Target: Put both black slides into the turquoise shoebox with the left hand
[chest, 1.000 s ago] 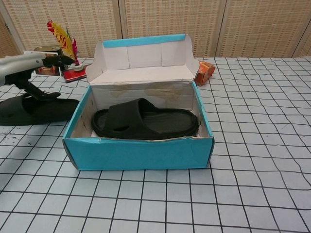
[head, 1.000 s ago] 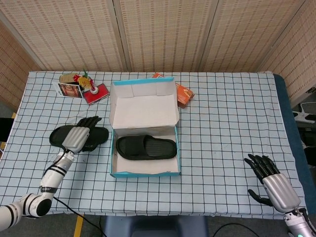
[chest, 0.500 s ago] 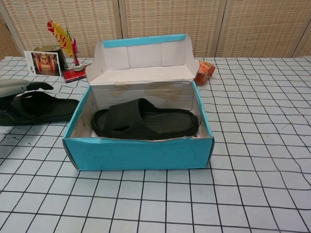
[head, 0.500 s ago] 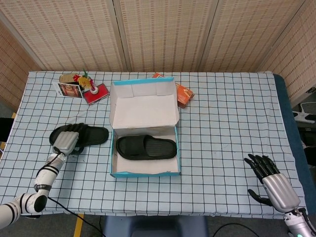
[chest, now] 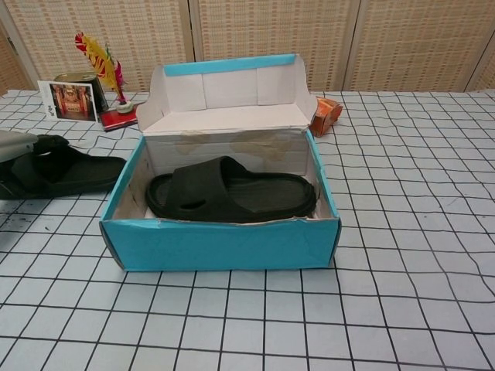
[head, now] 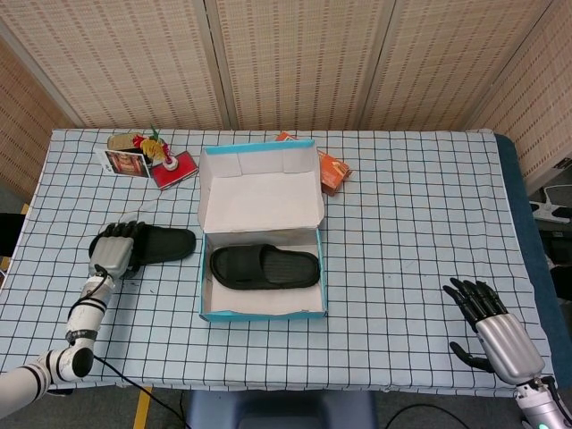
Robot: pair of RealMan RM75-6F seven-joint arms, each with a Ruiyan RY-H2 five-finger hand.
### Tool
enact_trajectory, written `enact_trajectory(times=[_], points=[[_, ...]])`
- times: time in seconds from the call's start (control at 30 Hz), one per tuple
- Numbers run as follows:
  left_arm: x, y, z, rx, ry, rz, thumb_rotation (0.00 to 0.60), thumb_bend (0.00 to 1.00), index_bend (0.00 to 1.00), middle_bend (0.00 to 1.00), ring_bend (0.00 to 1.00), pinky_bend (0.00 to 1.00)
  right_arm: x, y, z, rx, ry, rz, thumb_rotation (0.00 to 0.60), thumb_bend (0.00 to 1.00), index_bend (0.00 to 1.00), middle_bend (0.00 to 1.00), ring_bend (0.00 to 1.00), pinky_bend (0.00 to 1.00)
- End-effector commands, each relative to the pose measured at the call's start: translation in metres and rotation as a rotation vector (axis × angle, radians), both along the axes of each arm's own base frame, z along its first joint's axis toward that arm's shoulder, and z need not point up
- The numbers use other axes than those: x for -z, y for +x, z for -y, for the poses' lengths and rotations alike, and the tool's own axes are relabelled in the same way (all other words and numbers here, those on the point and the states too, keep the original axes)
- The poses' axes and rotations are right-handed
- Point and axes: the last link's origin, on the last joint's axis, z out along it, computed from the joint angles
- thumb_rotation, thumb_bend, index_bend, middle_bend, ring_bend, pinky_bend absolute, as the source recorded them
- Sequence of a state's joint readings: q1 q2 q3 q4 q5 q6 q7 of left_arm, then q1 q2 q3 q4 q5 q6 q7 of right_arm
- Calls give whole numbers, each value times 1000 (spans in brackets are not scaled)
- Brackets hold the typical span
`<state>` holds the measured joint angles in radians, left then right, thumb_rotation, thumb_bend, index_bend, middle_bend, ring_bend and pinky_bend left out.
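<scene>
One slide boxed, one slide under our left hand.

At lower right of the head view our right hand (head: pixel 494 329) rests with fingers spread, holding nothing. At centre the turquoise shoebox (head: pixel 261 313) stands open, lid raised, with one black slide (head: pixel 264 266) lying flat inside. At middle left our left hand (head: pixel 113 253) curls its fingers over the near end of the second black slide (head: pixel 163 244), which lies on the checked tablecloth (head: pixel 411 223) just beside the box. At upper left we see a red card (head: pixel 173 170), and an orange packet (head: pixel 334 170) behind the lid.
</scene>
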<state>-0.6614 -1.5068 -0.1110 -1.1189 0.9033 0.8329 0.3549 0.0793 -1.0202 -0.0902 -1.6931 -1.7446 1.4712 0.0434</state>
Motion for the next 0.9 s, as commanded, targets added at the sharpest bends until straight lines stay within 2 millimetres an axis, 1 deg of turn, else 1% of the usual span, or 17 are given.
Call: enact_trajectory(times=[0.03, 0.1, 0.17, 0.2, 0.27, 0.3, 0.33, 0.4, 0.43, 0.5, 0.57, 0.6, 0.7, 0.9], points=[[3, -4, -1, -14, -5, -9, 600, 390, 0, 0, 0, 20, 0, 0, 0, 0, 0, 0, 600, 181, 0, 0, 0, 0], [5, -5, -1, -23, -1, -4, 600, 392, 0, 0, 0, 37, 1, 0, 0, 0, 1, -1, 600, 181, 0, 0, 0, 0], [5, -5, -2, -14, 20, -6, 600, 398, 0, 0, 30, 63, 1, 0, 0, 1, 1, -2, 600, 180, 0, 0, 0, 0], [5, -4, -3, -8, 28, -5, 600, 402, 0, 6, 74, 78, 1, 0, 1, 1, 2, -2, 600, 180, 0, 0, 0, 0], [7, -4, -3, -8, 37, 10, 600, 408, 7, 71, 182, 111, 2, 0, 1, 2, 2, -4, 600, 181, 0, 0, 0, 0], [7, -4, -3, -10, 37, 16, 600, 416, 49, 163, 263, 136, 2, 0, 1, 1, 2, -4, 600, 180, 0, 0, 0, 0], [8, -5, -3, -11, 40, 18, 600, 423, 91, 226, 309, 151, 2, 0, 1, 1, 2, -4, 600, 180, 0, 0, 0, 0], [9, -6, -3, -11, 46, 17, 600, 449, 256, 405, 446, 198, 2, 0, 0, 1, 2, -4, 600, 180, 0, 0, 0, 0], [9, -7, -3, -11, 51, 22, 600, 458, 316, 459, 495, 219, 1, 0, 0, 1, 1, -3, 600, 180, 0, 0, 0, 0], [9, -7, -3, -4, 83, 35, 600, 482, 422, 531, 581, 276, 1, 0, 0, 2, -1, -2, 600, 181, 0, 0, 0, 0], [8, -8, -4, 13, 118, 26, 600, 515, 490, 582, 639, 342, 1, 0, 0, 2, -2, -2, 600, 180, 0, 0, 0, 0], [7, -8, -4, 20, 133, 25, 600, 529, 516, 609, 660, 378, 1, 0, 0, 1, -1, -2, 600, 181, 0, 0, 0, 0], [-1, -6, -6, 47, 181, 20, 600, 545, 538, 629, 680, 426, 1, 0, 0, 1, 0, -2, 600, 181, 0, 0, 0, 0], [-22, 1, -8, 99, 249, 22, 600, 555, 555, 643, 689, 461, 2, 1, 0, 0, 4, -5, 600, 181, 0, 0, 0, 0]])
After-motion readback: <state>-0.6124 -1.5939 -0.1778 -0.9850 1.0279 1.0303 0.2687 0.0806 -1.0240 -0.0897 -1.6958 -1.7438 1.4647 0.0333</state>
